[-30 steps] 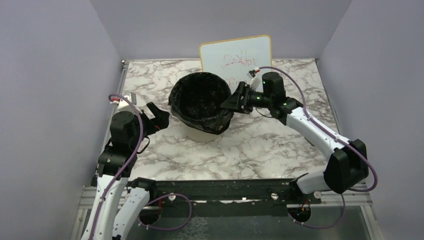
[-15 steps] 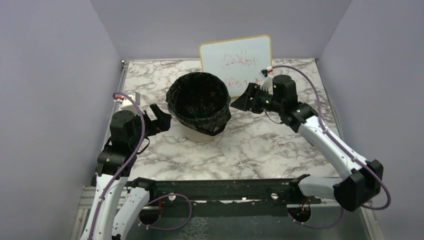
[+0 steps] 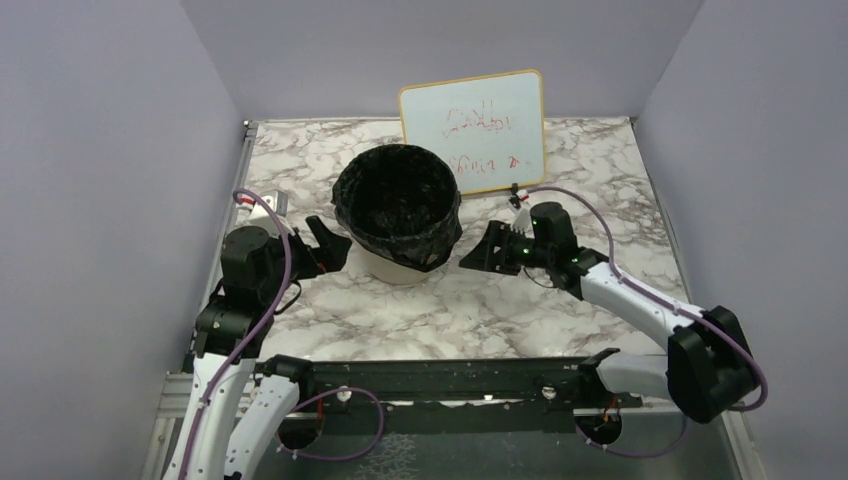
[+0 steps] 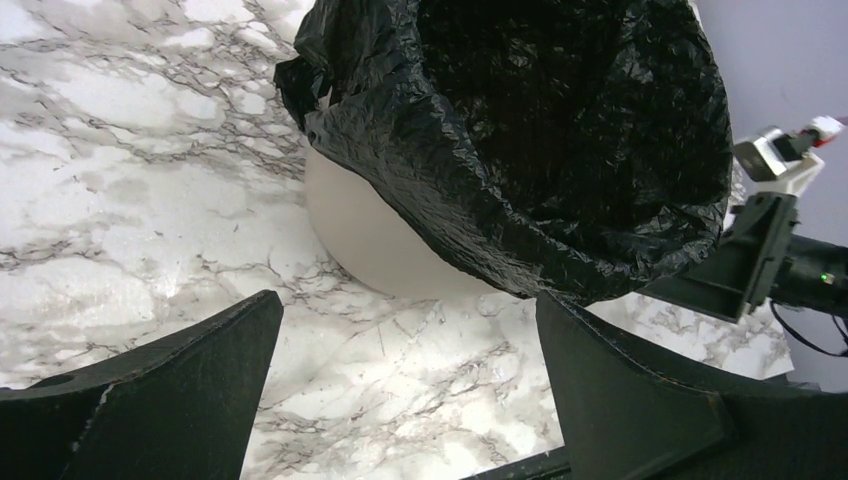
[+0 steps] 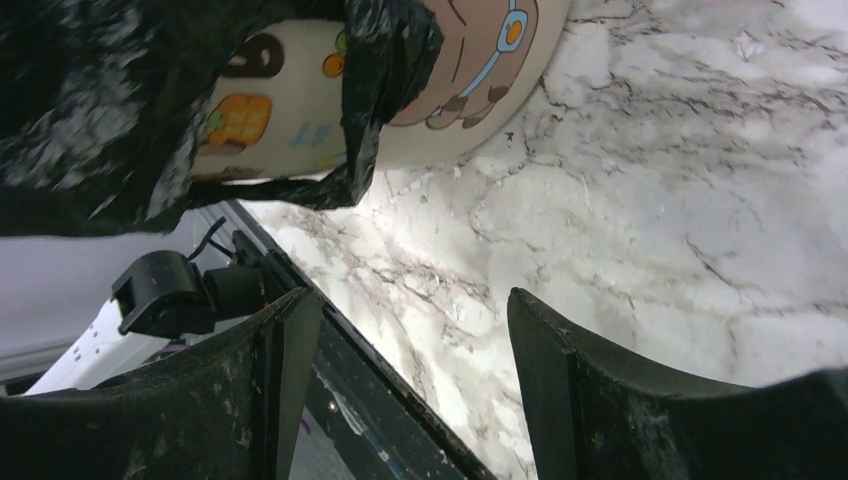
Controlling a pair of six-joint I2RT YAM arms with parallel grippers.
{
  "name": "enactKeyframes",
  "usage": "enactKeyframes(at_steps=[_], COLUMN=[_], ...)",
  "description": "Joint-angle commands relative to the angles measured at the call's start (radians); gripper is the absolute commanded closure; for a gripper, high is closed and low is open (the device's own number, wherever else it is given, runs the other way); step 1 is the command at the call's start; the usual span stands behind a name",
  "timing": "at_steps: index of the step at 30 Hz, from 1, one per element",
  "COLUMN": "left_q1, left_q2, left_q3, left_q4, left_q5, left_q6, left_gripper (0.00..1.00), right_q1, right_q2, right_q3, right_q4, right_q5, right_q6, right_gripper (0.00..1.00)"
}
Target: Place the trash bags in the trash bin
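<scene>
The cream trash bin [image 3: 392,268] stands upright mid-table. The black trash bag [image 3: 398,200] lines it, its edge folded down over the rim. The bag [image 4: 540,130] and the bin's bare side [image 4: 375,245] fill the left wrist view; the right wrist view shows the bag's hem [image 5: 120,110] over the bin's cartoon-printed side [image 5: 450,80]. My left gripper [image 3: 325,245] is open and empty just left of the bin, apart from it. My right gripper [image 3: 480,252] is open and empty, low over the table just right of the bin.
A white whiteboard [image 3: 473,128] with red writing leans behind the bin at the back. Lilac walls close in the table on the left, right and back. A black rail [image 3: 440,380] runs along the table's near edge.
My right gripper has moved away from the bag's rim, drawn back to the right and dropped low beside the bin. My left gripper has crept a little closer to the bin.
</scene>
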Motion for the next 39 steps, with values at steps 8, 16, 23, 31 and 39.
enactKeyframes(at_steps=[8, 16, 23, 31, 39], left_q1=[0.003, 0.004, 0.003, 0.003, 0.004], left_q2=[0.061, 0.077, 0.143, 0.316, 0.382], left_q3=[0.106, 0.114, 0.192, 0.423, 0.542], left_q4=[-0.029, -0.044, -0.111, -0.234, -0.280], left_q5=[0.182, 0.185, 0.071, -0.240, -0.459], left_q6=[0.064, 0.076, 0.089, 0.126, 0.061], left_gripper=[0.01, 0.01, 0.01, 0.01, 0.01], right_q1=[0.075, 0.089, 0.090, 0.089, 0.089], right_q2=[0.323, 0.306, 0.040, -0.344, -0.371], right_q3=[0.169, 0.236, 0.230, 0.272, 0.485], right_q4=[0.264, 0.118, -0.209, -0.322, -0.506], right_q5=[-0.093, 0.073, 0.490, 0.904, 0.779], right_q6=[0.035, 0.027, -0.050, -0.304, -0.422], right_gripper=[0.25, 0.25, 0.24, 0.17, 0.13])
